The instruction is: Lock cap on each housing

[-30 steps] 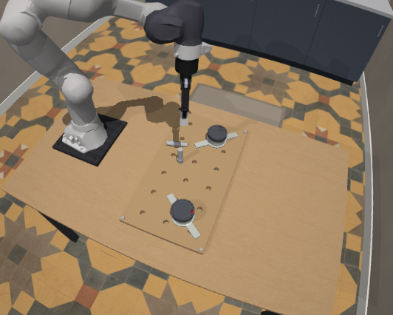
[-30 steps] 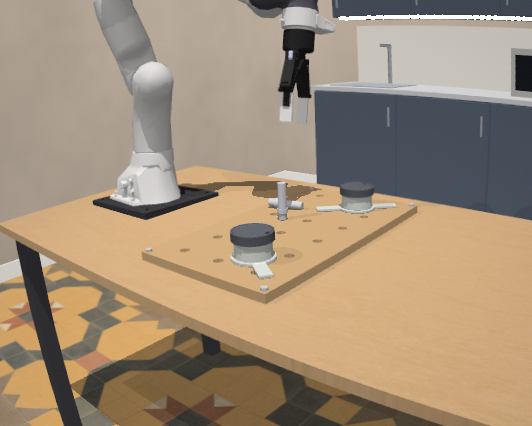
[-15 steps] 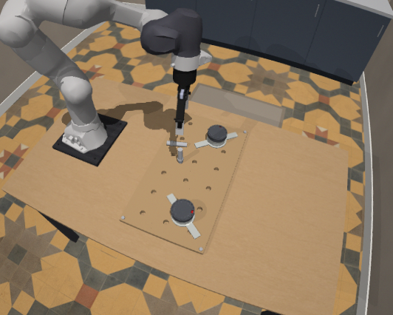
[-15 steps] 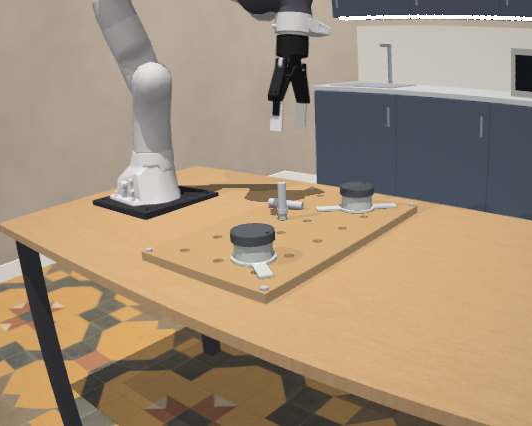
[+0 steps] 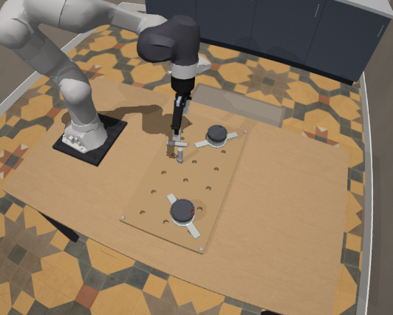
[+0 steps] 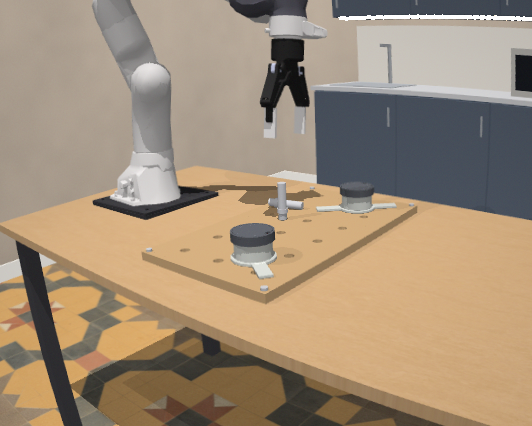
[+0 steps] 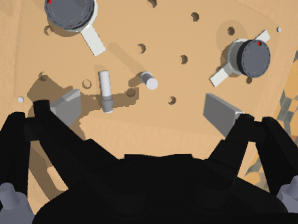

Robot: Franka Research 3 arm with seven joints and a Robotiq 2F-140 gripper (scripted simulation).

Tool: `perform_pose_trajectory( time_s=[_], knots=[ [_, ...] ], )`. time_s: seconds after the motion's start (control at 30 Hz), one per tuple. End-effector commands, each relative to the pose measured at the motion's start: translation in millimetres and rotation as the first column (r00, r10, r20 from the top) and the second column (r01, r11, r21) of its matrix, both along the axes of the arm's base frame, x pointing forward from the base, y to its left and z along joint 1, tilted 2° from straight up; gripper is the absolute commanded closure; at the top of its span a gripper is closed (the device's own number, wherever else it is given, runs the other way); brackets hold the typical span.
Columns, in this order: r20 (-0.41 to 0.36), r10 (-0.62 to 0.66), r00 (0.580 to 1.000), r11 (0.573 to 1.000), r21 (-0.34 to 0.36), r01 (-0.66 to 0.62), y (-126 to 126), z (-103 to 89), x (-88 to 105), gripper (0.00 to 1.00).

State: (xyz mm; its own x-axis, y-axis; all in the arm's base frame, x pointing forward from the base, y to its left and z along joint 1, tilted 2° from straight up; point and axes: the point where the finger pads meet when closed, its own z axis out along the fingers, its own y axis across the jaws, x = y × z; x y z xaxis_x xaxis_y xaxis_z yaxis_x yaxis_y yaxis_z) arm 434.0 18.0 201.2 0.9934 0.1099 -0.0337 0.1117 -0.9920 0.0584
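Note:
The near housing (image 5: 193, 231) (image 6: 252, 252) stands upright on the board (image 5: 139, 200) (image 6: 332, 254) under a dark ridged cap (image 5: 182, 210) (image 6: 252, 235) (image 7: 255, 59) with a red mark. The far housing (image 5: 201, 143) (image 6: 357, 203) (image 7: 93, 41) also stands upright, with a dark cap (image 5: 217, 132) (image 6: 356, 190) (image 7: 70, 12); its red mark shows in the wrist view. Whether either cap is locked cannot be seen. My gripper (image 5: 182, 121) (image 6: 285, 129) (image 7: 144, 102) is open and empty, high above the board's back left part, touching neither cap.
A grey pin (image 5: 180, 154) (image 6: 281, 197) (image 7: 149, 80) stands upright on the board between the housings, towards the arm. Another grey pin (image 5: 177, 144) (image 6: 295, 205) (image 7: 104, 89) lies beside it. The board has several holes and corner screws. Flat bars stick out from both housings.

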Motion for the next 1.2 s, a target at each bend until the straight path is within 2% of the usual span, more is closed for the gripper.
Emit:
perform_pose_trajectory(
  time_s=[0.0, 0.17, 0.2, 0.33, 0.47, 1.17],
  knots=[
    [0.011, -0.022, 1.000, 1.000, 0.012, 0.022, 2.3, -0.1, 2.8, 0.00],
    [0.011, -0.022, 1.000, 1.000, 0.012, 0.022, 2.3, -0.1, 2.8, 0.00],
    [0.012, -0.078, 0.997, 0.996, 0.037, 0.078, -8.5, -7.4, 3.0, 0.00],
    [0.012, -0.078, 0.997, 0.996, 0.037, 0.078, -8.5, -7.4, 3.0, 0.00],
    [0.008, -0.184, 0.983, 0.979, 0.086, 0.183, -27.8, -21.2, 2.2, 0.00],
    [0.008, -0.189, 0.982, 0.978, 0.088, 0.188, -28.7, -23.4, 2.2, 0.00]
  ],
)
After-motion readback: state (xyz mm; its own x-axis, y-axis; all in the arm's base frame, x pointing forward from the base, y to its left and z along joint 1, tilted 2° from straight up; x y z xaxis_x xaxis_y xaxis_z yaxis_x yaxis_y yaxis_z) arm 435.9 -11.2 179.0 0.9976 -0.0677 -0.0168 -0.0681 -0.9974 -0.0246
